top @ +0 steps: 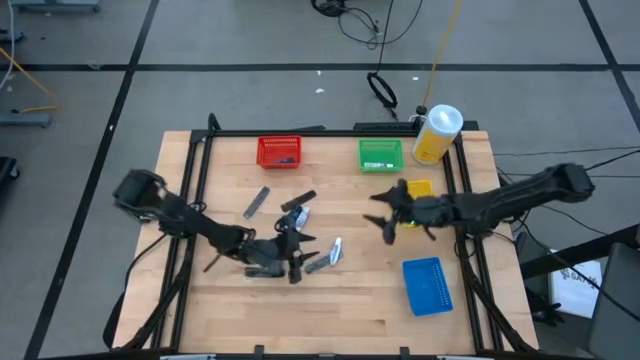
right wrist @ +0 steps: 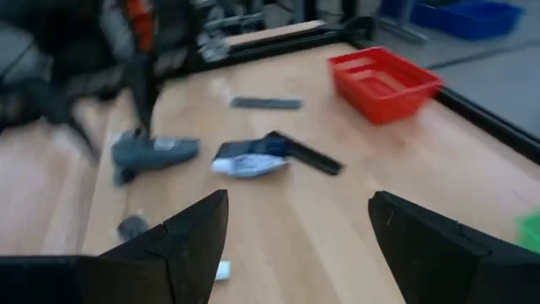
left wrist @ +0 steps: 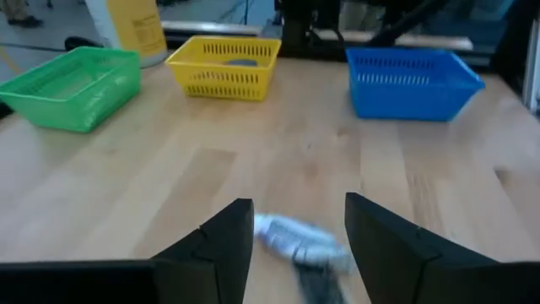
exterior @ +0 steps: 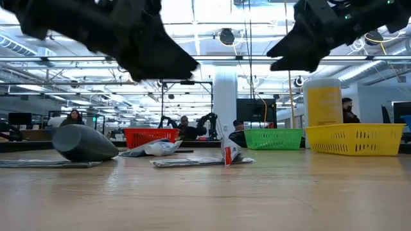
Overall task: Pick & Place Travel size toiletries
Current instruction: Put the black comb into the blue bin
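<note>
A: High view first. We see our left gripper (top: 292,262) low in the middle of the frame, up above the toiletries (top: 300,215) on the table (top: 330,320).

B: Are its fingers open?

A: Yes, we see a gap between them in the left wrist view, with a silvery tube (left wrist: 295,241) lying just past them. They hold nothing.

B: And our right gripper (top: 385,215)?

A: It is right of the middle, beside the yellow bin (top: 418,189). Its fingers are spread wide and hold nothing.

B: Where are the other bins?

A: We see the red bin (top: 279,151) and green bin (top: 380,154) near the top, and the blue bin (top: 427,285) at the lower right. A big yellow bottle (top: 437,134) stands beside the green bin.
</note>
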